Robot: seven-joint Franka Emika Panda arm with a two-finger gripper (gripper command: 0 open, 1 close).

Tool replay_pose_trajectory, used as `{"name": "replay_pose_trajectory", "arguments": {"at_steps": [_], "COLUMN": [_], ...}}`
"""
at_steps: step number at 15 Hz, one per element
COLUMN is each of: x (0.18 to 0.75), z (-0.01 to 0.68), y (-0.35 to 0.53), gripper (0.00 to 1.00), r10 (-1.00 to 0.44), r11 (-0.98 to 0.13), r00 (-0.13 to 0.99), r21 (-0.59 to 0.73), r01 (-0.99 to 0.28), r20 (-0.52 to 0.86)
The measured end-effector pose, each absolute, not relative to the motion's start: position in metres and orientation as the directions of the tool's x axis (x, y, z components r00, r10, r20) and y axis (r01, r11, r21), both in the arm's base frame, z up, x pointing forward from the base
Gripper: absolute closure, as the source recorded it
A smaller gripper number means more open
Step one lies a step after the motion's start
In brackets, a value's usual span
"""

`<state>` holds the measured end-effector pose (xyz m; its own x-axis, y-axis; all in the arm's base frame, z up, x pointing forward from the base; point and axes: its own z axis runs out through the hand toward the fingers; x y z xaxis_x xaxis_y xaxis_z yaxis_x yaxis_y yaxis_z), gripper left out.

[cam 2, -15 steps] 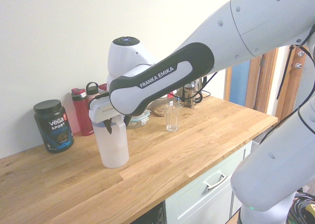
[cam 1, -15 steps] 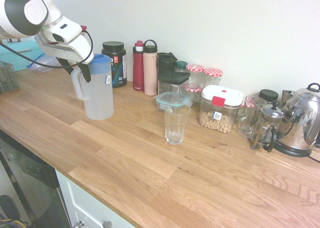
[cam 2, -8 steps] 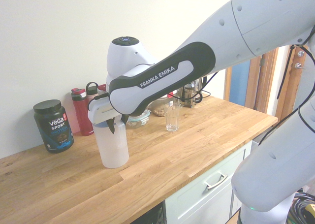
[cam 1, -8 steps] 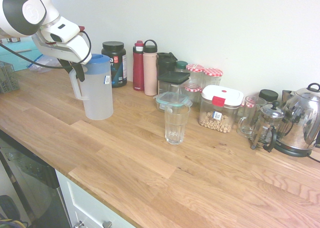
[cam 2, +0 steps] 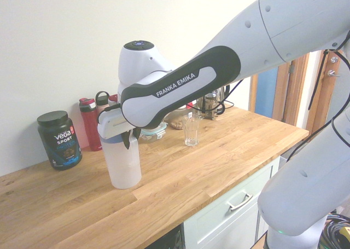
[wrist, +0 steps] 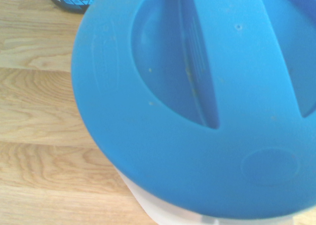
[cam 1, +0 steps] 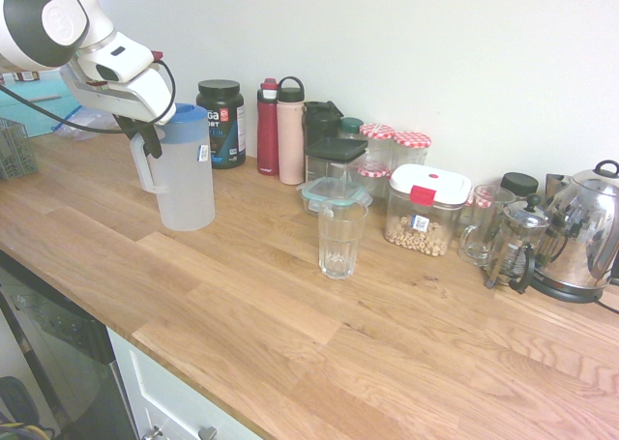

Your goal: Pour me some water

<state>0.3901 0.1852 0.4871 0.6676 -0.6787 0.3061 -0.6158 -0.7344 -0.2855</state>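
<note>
Frosted plastic jug [cam 1: 184, 184], gripper [cam 1: 145, 140] seemingly clamping handle

Bright, even daylight; soft shadows; exterior views sharp; wrist view blurred close-up.

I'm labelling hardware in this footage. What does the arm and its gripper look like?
The arm has glossy white rounded shells with black joint sections; one black band reads FRANKA EMIKA in white letters. A blue-lit button cap tops one white joint. The gripper has a white boxy body with slim dark fingers. Black cables loop alongside the wrist.
</note>
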Motion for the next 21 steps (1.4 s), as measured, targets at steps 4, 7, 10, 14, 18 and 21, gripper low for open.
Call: {"name": "replay_pose_trajectory", "arguments": {"at_steps": [4, 7, 10, 14, 18, 21], "x": [0.383, 0.363, 0.339, 0.327, 0.323, 0.308], "z": [0.504, 0.538, 0.564, 0.571, 0.571, 0.571], "y": [0.165, 0.138, 0.098, 0.031, -0.045, -0.098], "gripper": [1.0, 1.0, 1.0, 1.0, 1.0, 1.0], "r10": [-0.665, -0.642, -0.551, -0.531, -0.626, -0.674], "r11": [-0.745, -0.765, -0.833, -0.846, -0.779, -0.738], "r00": [0.699, 0.718, 0.794, 0.822, 0.751, 0.712], "r21": [-0.285, -0.285, -0.23, -0.174, -0.148, -0.16], "r01": [-0.602, -0.578, -0.504, -0.503, -0.609, -0.655], "r20": [0.263, 0.268, 0.256, 0.207, 0.209, 0.196]}}
